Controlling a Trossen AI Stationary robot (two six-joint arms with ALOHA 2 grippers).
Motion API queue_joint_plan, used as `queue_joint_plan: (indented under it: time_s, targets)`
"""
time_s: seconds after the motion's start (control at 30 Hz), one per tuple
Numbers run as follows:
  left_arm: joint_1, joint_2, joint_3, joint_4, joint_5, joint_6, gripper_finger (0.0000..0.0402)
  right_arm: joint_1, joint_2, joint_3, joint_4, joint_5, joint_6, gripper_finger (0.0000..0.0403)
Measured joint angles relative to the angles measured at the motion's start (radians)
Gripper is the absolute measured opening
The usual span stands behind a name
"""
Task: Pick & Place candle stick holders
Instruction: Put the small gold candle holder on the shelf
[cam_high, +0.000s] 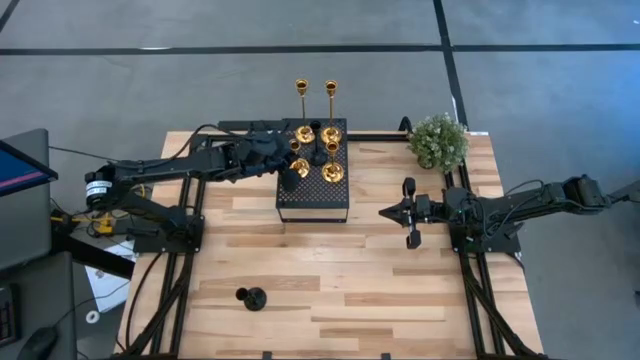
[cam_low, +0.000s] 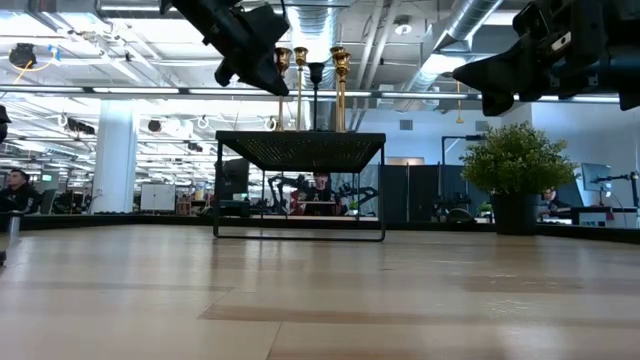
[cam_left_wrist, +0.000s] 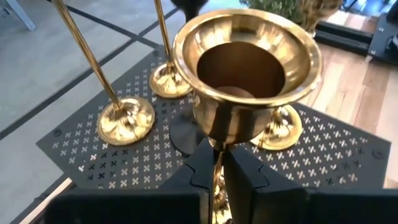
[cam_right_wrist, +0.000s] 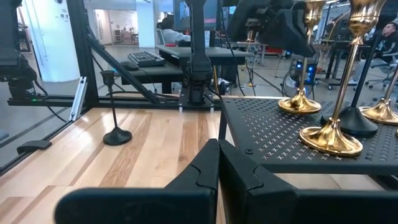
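- Landmark is the black perforated rectangular platform (cam_high: 312, 170) at the far middle of the light wooden table (cam_high: 330, 290); I place everything off it.
- Nearest me, well in front of the platform toward the table's near left: one short matte black candle stick holder (cam_high: 251, 298), upright, alone on the wood. I read it as the one piece already moved off.
- Right of the platform, high over bare wood: right gripper (cam_high: 409, 212). In its wrist view the fingers sit pressed together with nothing between them. Waiting.
- Over the platform's left half: left gripper (cam_left_wrist: 217, 171), fingers closed on the stem of a shiny gold cup-topped candle stick holder (cam_left_wrist: 247, 74). I cannot tell whether its base has lifted off the deck.
- On the platform around it: more gold holders (cam_high: 331, 172) and a second black holder (cam_high: 318, 152); two tall gold ones (cam_high: 301, 108) stand at the far edge.
- My estimate: one down, one in hand, four left.
- Room: wide open wood in front of the platform. The tall stems crowd the lift path. Small bushy green potted plant (cam_high: 438, 142) sits right of the platform's far corner.
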Motion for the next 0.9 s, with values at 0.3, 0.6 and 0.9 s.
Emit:
queue_joint_plan:
  time_s: [0.3,0.6,0.9]
  targets:
    - [0.000,0.002,0.000,0.011,0.000,0.000,0.0018,0.000,0.000,0.000,-0.002,0.000,0.000,0.0000]
    - [0.000,0.002,0.000,0.013,0.000,-0.007,0.0018,0.000,0.000,0.000,-0.002,0.000,0.000,0.0000]
    - [0.000,0.002,0.000,0.001,0.000,-0.026,0.0018,0.000,0.000,0.000,-0.002,0.000,0.000,0.0000]
